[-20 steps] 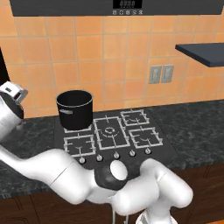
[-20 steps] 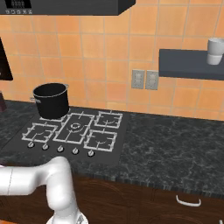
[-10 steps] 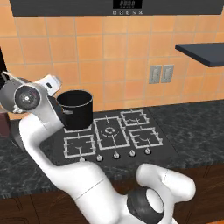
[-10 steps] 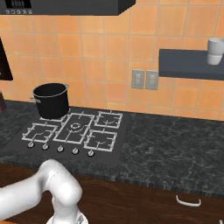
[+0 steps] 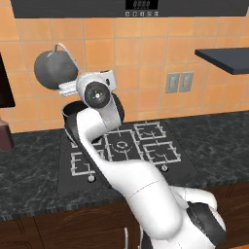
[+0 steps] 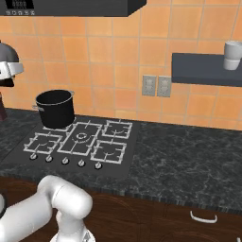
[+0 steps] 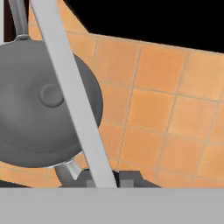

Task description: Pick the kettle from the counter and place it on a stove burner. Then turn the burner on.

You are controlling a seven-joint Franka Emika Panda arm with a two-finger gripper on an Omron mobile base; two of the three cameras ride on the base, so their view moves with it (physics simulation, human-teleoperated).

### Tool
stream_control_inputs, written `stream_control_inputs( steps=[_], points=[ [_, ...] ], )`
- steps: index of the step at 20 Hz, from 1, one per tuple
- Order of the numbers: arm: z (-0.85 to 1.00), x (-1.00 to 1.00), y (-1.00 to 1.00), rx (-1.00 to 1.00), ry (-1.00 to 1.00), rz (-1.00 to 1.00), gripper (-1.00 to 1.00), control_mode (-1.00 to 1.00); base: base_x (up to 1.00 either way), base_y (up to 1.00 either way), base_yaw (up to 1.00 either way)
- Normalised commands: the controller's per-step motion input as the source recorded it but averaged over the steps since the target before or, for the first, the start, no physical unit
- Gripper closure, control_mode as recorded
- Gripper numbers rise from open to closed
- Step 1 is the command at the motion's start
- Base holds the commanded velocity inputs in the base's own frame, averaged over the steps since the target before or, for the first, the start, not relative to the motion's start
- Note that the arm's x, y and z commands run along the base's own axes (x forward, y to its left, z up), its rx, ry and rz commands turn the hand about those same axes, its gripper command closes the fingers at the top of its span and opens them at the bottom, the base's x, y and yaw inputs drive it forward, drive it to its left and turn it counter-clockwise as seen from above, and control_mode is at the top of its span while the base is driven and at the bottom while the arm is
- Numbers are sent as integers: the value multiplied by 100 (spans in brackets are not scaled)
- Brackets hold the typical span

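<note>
My gripper [image 5: 72, 82] is shut on the thin arched handle of the small round grey kettle [image 5: 54, 69], which hangs high in the air before the orange tiles, above and left of the stove [image 5: 121, 146]. From the right base camera the kettle [image 6: 6, 51] sits at the far left edge. Up close in the hand view, the kettle's body [image 7: 43, 100] is at the left, and its handle [image 7: 72, 96] runs down between my fingertips, the gripper [image 7: 103, 178] closed around it. Dark marbled counter [image 6: 189, 156] surrounds the stove [image 6: 80, 142].
A tall black pot [image 6: 56, 108] stands on the back left burner, partly hidden by my arm as pot [image 5: 73, 116]. Knobs [image 6: 65, 160] line the stove's front edge. A shelf with a white cup [image 6: 233, 56] hangs at the right. The hood [image 5: 141, 6] is overhead.
My arm has swung up and to the right with the kettle, from the far left edge to high above the pot's left side.
</note>
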Motion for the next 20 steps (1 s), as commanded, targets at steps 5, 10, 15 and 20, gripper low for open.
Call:
stream_control_inputs(
  steps=[5,10,15,20],
  points=[
    [28,-3,-100,19,48,-37,100,-100,0,0,0],
    [1,0,-100,7,60,-37,100,-100,0,0,0],
    [-50,0,-100,-1,29,-27,100,-100,0,0,0],
    [-100,0,-100,2,3,-19,100,-100,0,0,0]
  ],
)
